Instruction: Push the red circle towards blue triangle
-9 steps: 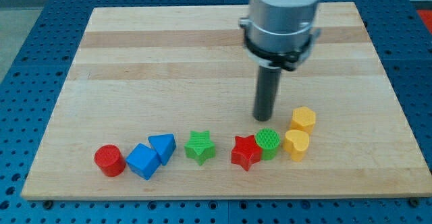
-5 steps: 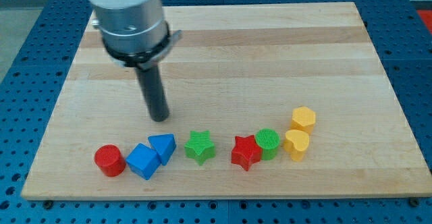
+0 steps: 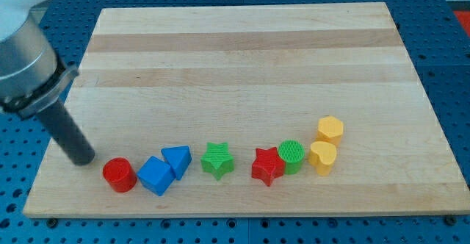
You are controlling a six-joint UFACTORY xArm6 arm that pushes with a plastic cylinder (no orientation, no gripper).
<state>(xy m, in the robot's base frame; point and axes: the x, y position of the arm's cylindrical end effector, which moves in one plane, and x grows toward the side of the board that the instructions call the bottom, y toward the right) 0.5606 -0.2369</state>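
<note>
The red circle [image 3: 119,175] sits near the board's bottom left. The blue triangle [image 3: 177,160] lies to its right, with a blue cube-like block [image 3: 156,176] between them, touching the triangle. My tip [image 3: 83,158] rests on the board just left of and slightly above the red circle, a small gap apart from it. The rod leans up to the view's left edge.
A green star [image 3: 218,159], a red star [image 3: 267,166], a green circle [image 3: 291,156], a yellow heart [image 3: 322,156] and a yellow hexagon [image 3: 330,129] lie in a row to the right. The wooden board's [image 3: 242,60] left edge is close to my tip.
My tip has swept from above the green circle, across the board to the left, and now stands beside the red circle. No block has moved.
</note>
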